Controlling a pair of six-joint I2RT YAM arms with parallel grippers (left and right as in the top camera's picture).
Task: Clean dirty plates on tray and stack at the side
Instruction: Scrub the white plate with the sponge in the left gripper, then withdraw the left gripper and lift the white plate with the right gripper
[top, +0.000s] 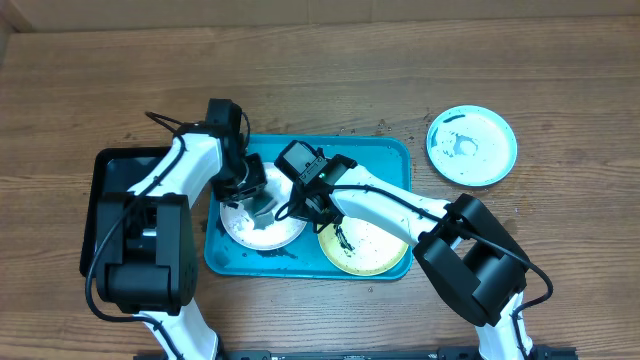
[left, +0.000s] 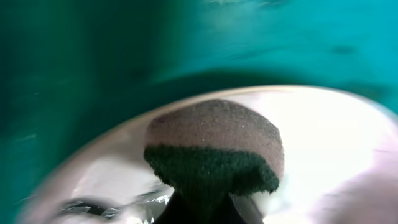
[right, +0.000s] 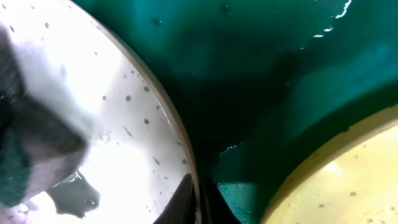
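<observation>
Left gripper (left: 200, 205) clamped on sponge (left: 214, 143), pressing white plate (left: 323, 143) in tray (top: 392, 150). Right gripper (right: 199, 200) pinches that plate's wet rim. Hard scrubbing could slip it, sending the plate into yellow plate (top: 378, 252). Blue plate (top: 472, 146) sits apart on table (top: 320, 70).

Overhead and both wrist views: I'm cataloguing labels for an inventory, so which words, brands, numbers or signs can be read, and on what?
None can be read. The tray, white plate, light blue plate, yellow-green plate and sponge carry no print; the dark marks on the plates are smears.
</observation>
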